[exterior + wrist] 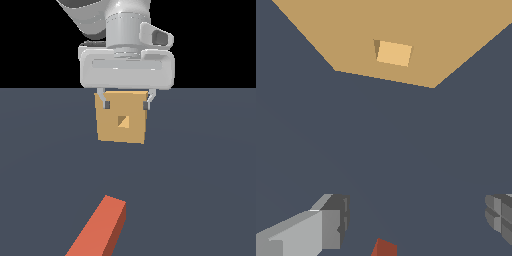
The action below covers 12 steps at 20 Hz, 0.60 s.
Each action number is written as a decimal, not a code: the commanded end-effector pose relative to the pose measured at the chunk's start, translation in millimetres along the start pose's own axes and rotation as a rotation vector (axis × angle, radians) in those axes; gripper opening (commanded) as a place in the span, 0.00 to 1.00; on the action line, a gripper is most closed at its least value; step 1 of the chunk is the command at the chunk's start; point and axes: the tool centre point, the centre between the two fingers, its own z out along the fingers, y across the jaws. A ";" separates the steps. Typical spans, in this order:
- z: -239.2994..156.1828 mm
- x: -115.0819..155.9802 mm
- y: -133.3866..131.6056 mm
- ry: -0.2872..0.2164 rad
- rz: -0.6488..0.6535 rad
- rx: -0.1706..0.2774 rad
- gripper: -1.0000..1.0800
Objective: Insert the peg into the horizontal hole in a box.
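Hovering with fingers spread and empty, the gripper point(126, 105) hangs near the box point(122, 122) and its horizontal hole point(123, 121) (small, dead centre). Well apart lies the peg point(100, 227), ungrasped; a skewed pickup could jam it at the rim.

Glossy grey arm, pale grey-white boxy gripper point(126, 105), slim grey fingers point(105, 103) tipped with darker pads.
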 end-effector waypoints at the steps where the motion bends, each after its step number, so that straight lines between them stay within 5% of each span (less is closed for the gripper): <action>1: 0.0 0.0 0.0 0.000 0.000 0.000 0.96; 6: 4.8 -16.0 -1.2 0.000 0.021 -0.001 0.96; 12: 22.9 -75.6 -8.5 -0.001 0.098 -0.006 0.96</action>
